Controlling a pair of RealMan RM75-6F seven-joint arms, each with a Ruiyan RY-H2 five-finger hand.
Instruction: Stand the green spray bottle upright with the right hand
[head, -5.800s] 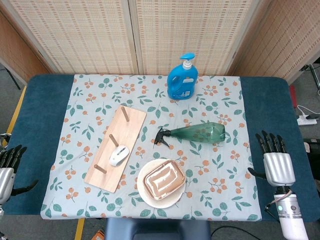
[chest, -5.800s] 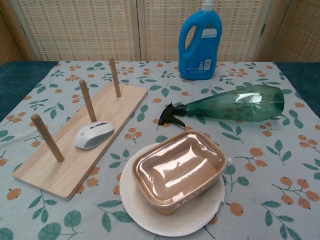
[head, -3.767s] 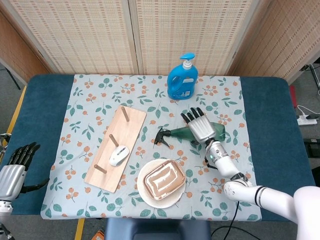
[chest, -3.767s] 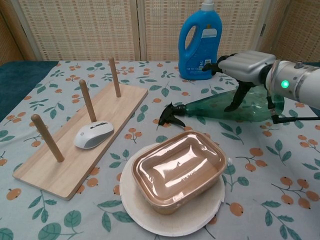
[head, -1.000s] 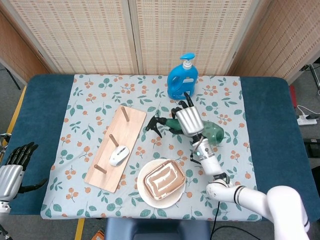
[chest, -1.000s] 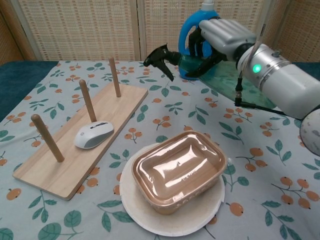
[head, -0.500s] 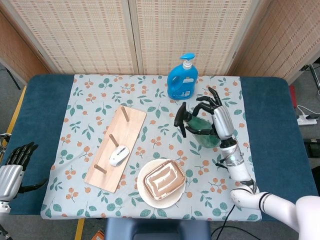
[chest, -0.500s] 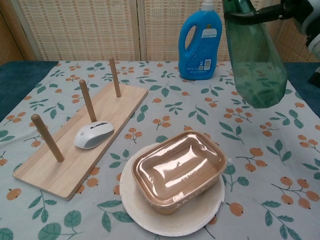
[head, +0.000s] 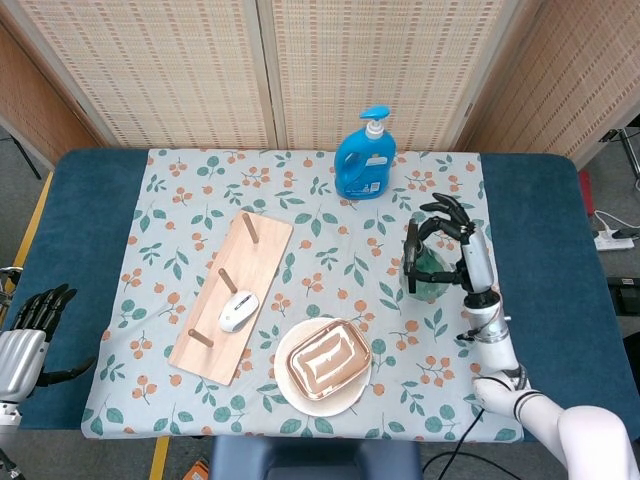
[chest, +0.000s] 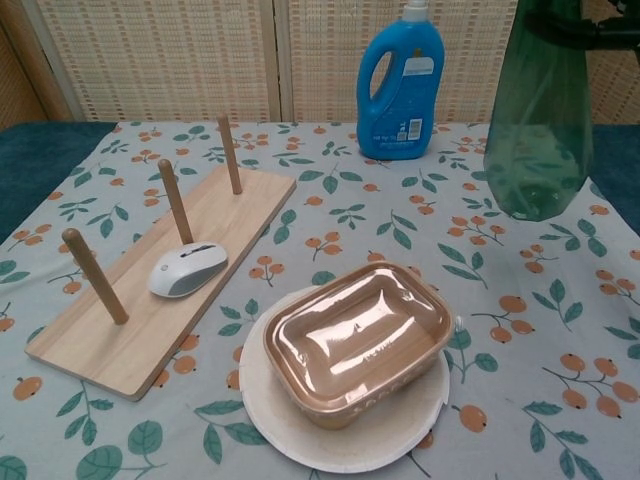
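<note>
The green spray bottle (head: 432, 270) stands nearly upright at the right side of the floral cloth, its black spray head on top. My right hand (head: 462, 250) grips it around the upper part from the right. In the chest view the bottle's green body (chest: 540, 130) hangs vertically at the far right. Its rounded base is at or just above the cloth, and I cannot tell whether it touches. The hand is mostly cut off by that view's top edge. My left hand (head: 22, 335) rests off the cloth at the far left, holding nothing, fingers apart.
A blue detergent bottle (chest: 400, 90) stands behind and left of the green bottle. A brown lidded container (chest: 358, 335) sits on a white plate (chest: 270, 420) at front centre. A wooden peg board (chest: 160, 280) with a white mouse (chest: 188, 268) lies at the left.
The right hand has carried the green bottle further right and turned it from tilted to nearly vertical. The left hand has moved slightly right since the earliest pictures.
</note>
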